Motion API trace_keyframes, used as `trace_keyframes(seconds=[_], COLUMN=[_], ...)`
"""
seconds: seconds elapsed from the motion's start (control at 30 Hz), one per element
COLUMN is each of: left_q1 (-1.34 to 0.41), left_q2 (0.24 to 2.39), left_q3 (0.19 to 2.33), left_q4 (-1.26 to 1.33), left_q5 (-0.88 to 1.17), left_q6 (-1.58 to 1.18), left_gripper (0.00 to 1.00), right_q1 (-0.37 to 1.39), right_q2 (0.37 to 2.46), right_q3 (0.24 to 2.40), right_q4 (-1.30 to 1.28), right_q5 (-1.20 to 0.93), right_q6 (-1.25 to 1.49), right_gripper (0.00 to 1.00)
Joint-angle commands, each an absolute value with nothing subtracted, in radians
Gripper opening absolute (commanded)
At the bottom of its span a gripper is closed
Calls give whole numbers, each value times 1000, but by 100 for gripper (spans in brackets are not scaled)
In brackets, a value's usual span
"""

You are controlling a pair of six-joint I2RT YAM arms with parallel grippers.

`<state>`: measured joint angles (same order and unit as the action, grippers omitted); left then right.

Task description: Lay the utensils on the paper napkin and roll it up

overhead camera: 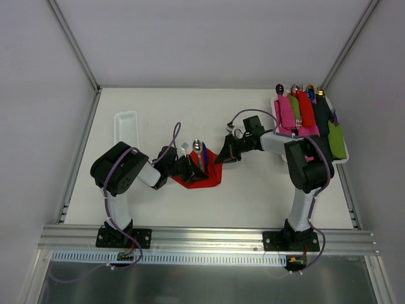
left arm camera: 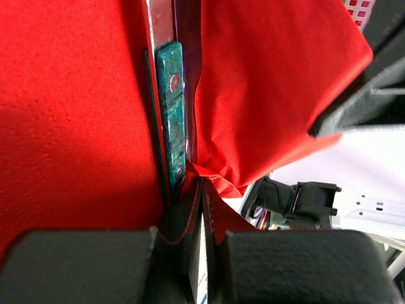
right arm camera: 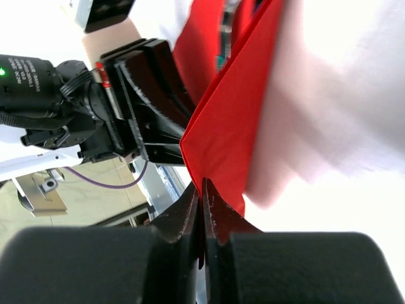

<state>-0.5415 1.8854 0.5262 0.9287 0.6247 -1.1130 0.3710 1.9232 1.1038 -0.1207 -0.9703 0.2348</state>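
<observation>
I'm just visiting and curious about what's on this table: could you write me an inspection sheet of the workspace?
Surface: white table, no spills seen.
Job's things: red napkin at mid-table, its right side lifted; utensils lying on it, heads past its far edge.
Clutter: white tray far left; rolled bundles far right.
Grippers: left gripper and right gripper both shut on the napkin.
Cables: purple cables looping along both arms.
Surroundings: white walls; metal rail at the near edge.
</observation>
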Motion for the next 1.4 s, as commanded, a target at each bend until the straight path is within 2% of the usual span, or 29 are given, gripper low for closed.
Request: trace_keyframes(seconds=[0.0,0.53,0.93,1.37], left_q1=[-529,-528,-528,-528], left_q2=[1917,1873,1873,1804], left_q3=[506,497,500,494], left_q4=[881,853,848,828], left_q5=[580,580,577,575], left_q6=[-1083,-1063,-1062,-1069], left_gripper=[0,0,0,0], right_q1=[402,480,483,485], right_q2=[1905,2046,2048,2083], right_q3=[1144,1204,1158,1157], right_q4=[-141,-86,184,178], right_q5=[-1006,-989,-1048,-1031], right_q6=[256,386,637,632], right_gripper=[4,2,0,0])
